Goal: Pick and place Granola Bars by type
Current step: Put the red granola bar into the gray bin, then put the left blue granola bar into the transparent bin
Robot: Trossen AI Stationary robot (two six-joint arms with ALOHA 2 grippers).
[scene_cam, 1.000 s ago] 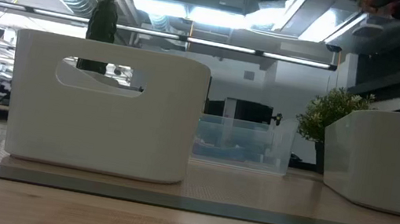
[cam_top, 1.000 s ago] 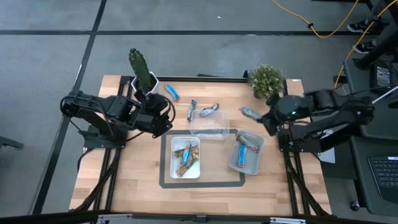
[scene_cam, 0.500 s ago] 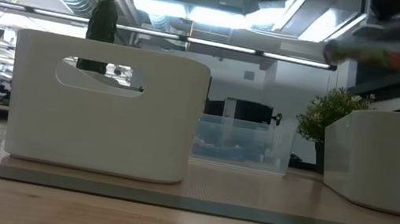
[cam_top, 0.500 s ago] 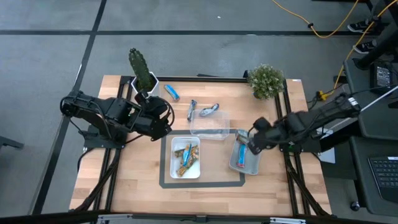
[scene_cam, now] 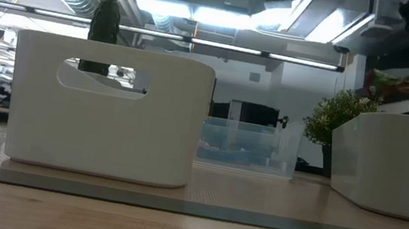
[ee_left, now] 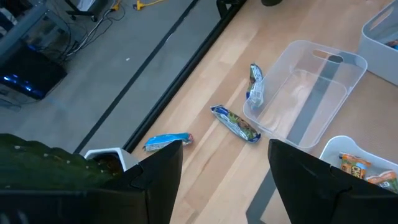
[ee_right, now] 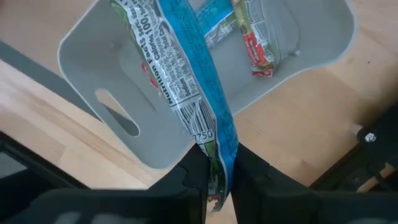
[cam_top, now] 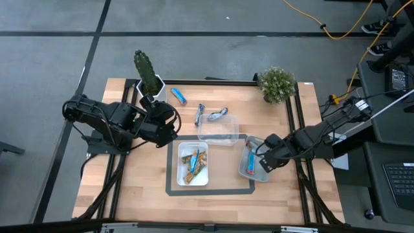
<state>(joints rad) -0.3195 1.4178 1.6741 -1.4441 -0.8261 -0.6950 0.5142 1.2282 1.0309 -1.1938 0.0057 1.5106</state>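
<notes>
The right tool (cam_top: 261,160) hangs over the grey tray (cam_top: 246,169), its fingers (ee_right: 193,174) pinched on a blue-and-silver granola bar (ee_right: 186,74) held just above the tray's open mouth; two more bars (ee_right: 249,34) lie inside the tray. Beside the grey tray, toward the left arm, a white tray (cam_top: 181,175) holds several gold-and-brown bars (cam_top: 194,164), and the white tray stands within a dark taped rectangle on the wooden counter (cam_top: 142,188). Just beyond the grey tray's far corner sits a clear plastic bin (cam_top: 218,129), which looks empty. Three loose bars lie on the counter past the clear bin, away from the grey tray: a silver-blue one (cam_top: 218,114) touching the bin's far rim, a dark one (cam_top: 199,114) just beside it, and a blue one (cam_top: 178,96) farther off, near a potted cactus (cam_top: 147,73). A small leafy plant (cam_top: 276,83) stands at the counter's far edge, well apart from the grey tray. The left tool (cam_top: 169,123) waits near the cactus, on the other side of the white tray from the grey one, its fingers (ee_left: 155,180) spread apart. Grey floor with dark seams surrounds the counter, and a yellow cable (cam_top: 336,26) trails across it. From counter height, a ceiling of pipes and strip lights shows behind the trays.
</notes>
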